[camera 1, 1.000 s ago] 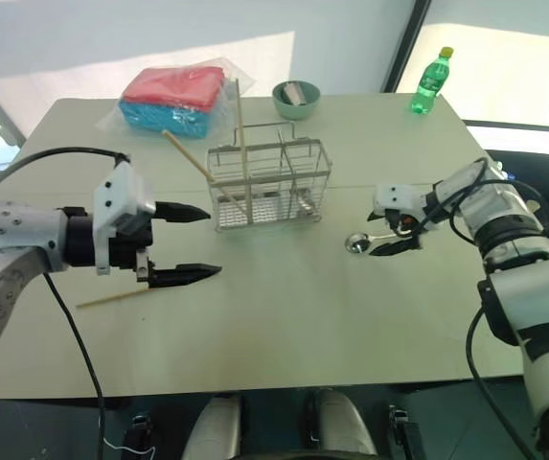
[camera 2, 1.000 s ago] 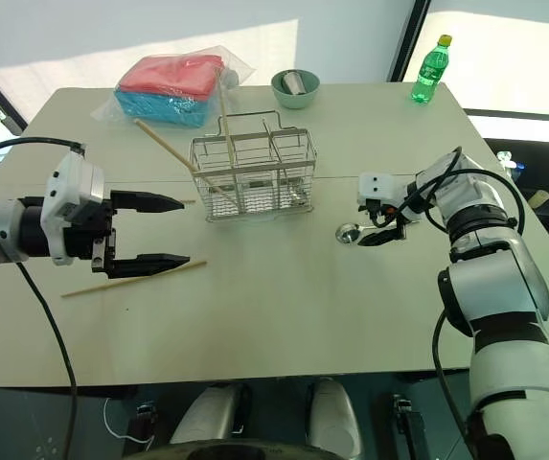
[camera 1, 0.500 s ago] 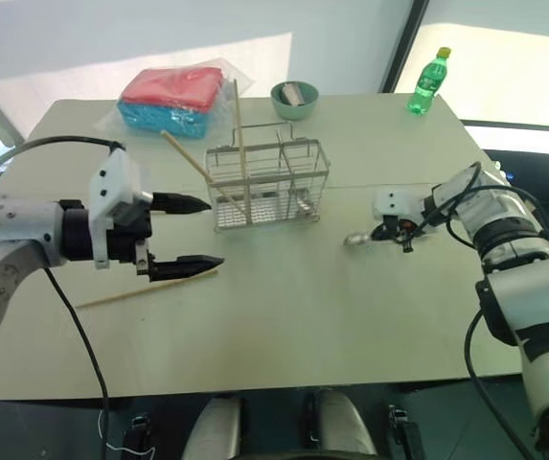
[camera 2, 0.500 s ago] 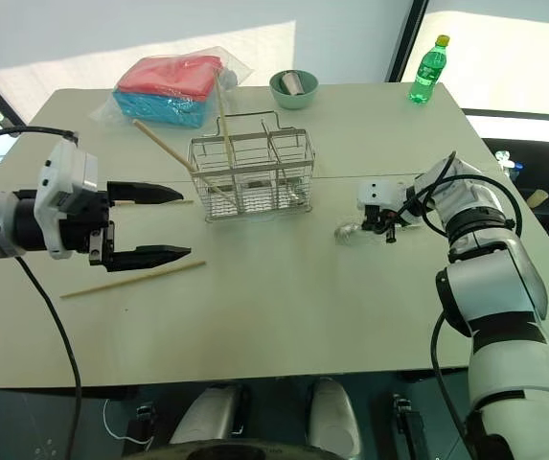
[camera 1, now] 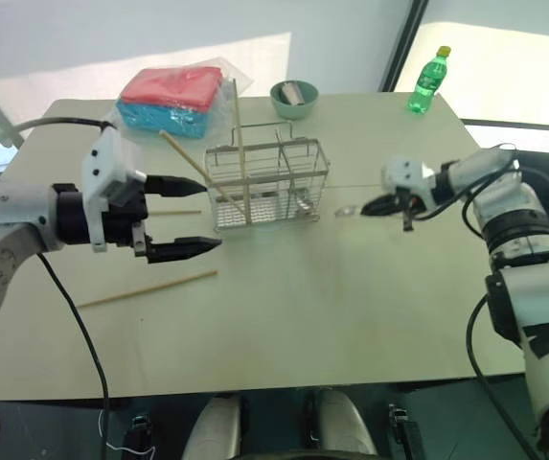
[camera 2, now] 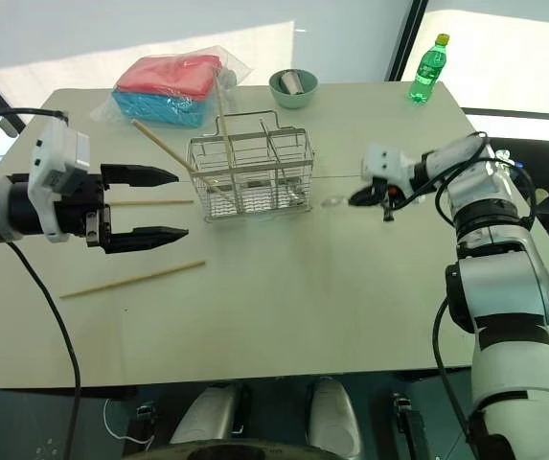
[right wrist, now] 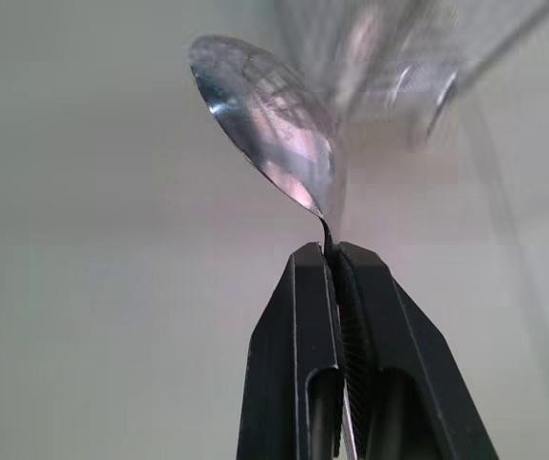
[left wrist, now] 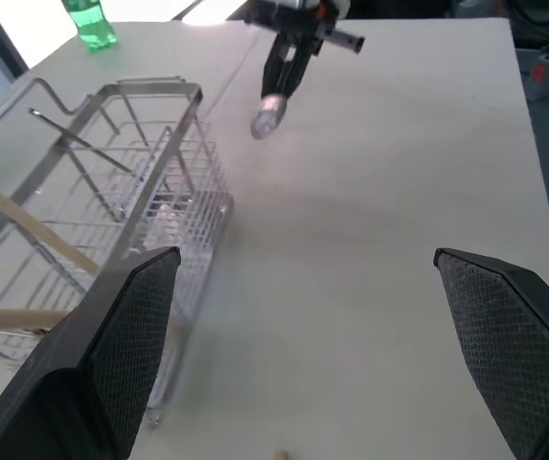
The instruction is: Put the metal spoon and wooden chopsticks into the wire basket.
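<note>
Right hand [camera 1: 381, 204] is clamped shut on the metal spoon [right wrist: 269, 120], gripping it by the handle just below the bowl; the bowl sticks out past the fingertips, off the surface [camera 1: 351, 307]. Spoon bowl points toward the wire basket [camera 1: 269, 185], which sits just beyond the spoon tip on the side toward the left hand, with a clear gap between them. Nothing else is in that grip.

Left hand [camera 1: 193, 215] has its fingers spread wide and holds nothing. It hovers above the surface with its fingertips aimed at the near end of the basket, close but not touching.

Wooden chopsticks, as far as visible:
- one [camera 1: 239, 129] stands nearly upright in the basket's end compartment closest to the left hand
- one [camera 1: 197, 169] leans diagonally out of the same end, its top angled away over the surface, passing just beyond the left hand's upper finger
- one [camera 1: 146, 288] lies flat on the surface below and on the near side of the left hand, apart from the basket
- one [camera 2: 154, 202] lies flat between the left hand's two fingers as seen from the head cameras, on the surface beneath them

Some small item sits in the basket's compartment nearer the right hand; can't tell what.
</note>
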